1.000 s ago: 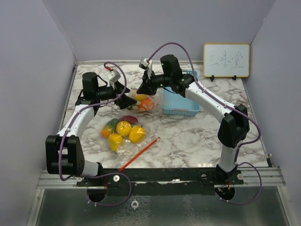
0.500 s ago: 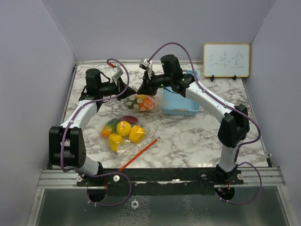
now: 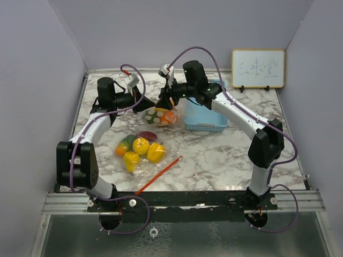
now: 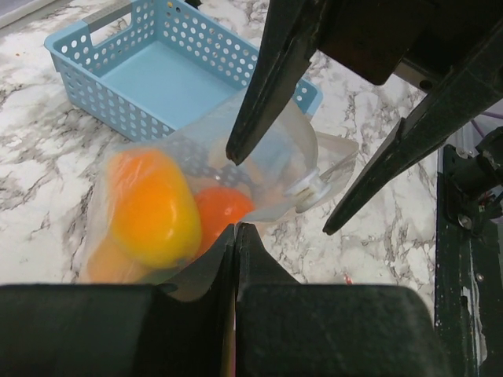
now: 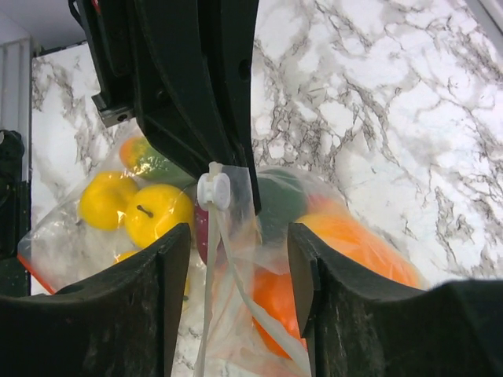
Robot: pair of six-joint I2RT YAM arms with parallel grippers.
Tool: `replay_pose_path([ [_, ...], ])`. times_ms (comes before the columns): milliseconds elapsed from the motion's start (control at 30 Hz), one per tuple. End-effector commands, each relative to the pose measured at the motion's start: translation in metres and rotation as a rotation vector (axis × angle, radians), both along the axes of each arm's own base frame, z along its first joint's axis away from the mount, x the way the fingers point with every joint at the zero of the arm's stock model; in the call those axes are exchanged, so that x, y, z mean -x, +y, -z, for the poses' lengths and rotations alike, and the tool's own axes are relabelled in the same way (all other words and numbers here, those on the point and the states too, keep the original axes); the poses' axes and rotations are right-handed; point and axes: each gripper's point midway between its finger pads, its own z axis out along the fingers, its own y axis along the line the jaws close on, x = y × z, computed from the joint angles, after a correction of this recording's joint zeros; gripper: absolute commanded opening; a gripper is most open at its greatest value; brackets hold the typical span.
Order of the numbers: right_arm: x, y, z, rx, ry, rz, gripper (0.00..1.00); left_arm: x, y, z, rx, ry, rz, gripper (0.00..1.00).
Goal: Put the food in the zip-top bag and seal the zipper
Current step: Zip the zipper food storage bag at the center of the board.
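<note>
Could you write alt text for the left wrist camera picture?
The left gripper is shut on the edge of a clear zip-top bag holding yellow and orange toy food. The right gripper, open, straddles its white slider; a light blue basket sits behind on the marble table.

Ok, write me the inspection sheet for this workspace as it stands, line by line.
Surface: marble table, no spills seen.
Job's things: zip-top bag between the grippers, orange and yellow food inside, white slider on its track; second bag flat on the table, holding yellow, green and orange pieces, red zip strip at its near end.
Clutter: light blue basket right of the first bag; whiteboard at the far right.
Grippers: left gripper shut on the bag's edge; right gripper open, fingers either side of the slider.
Cables: purple cables arch over both arms, clear of the bags.
Surroundings: plain walls on three sides.
</note>
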Motion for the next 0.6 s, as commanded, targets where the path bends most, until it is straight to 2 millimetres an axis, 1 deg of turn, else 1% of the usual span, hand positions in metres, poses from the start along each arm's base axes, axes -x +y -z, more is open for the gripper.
replay_pose_path([
  [0, -0.008, 0.003, -0.031, -0.034, -0.068, 0.019, 0.54, 0.006, -0.001, -0.006, 0.024, 0.002, 0.012, 0.0],
  [133, -0.009, 0.012, -0.041, -0.068, -0.052, -0.007, 0.53, 0.009, -0.001, -0.006, 0.027, 0.005, 0.014, 0.0],
  [233, -0.005, 0.018, -0.045, -0.092, -0.034, -0.043, 0.48, 0.009, -0.001, -0.007, 0.027, 0.003, 0.013, 0.0],
  [333, 0.005, 0.021, -0.039, -0.085, -0.01, -0.074, 0.46, 0.009, -0.001, -0.01, 0.028, 0.0, 0.013, 0.0],
  [433, 0.016, 0.024, -0.028, -0.052, -0.013, -0.08, 0.49, 0.009, -0.001, -0.009, 0.029, 0.004, 0.013, 0.0],
  [500, 0.018, 0.024, -0.025, -0.035, -0.022, -0.065, 0.51, 0.009, -0.001, -0.009, 0.029, 0.005, 0.013, 0.0],
  [567, 0.015, 0.024, -0.022, -0.022, -0.029, -0.038, 0.52, 0.009, -0.001, -0.01, 0.03, 0.006, 0.013, 0.0],
])
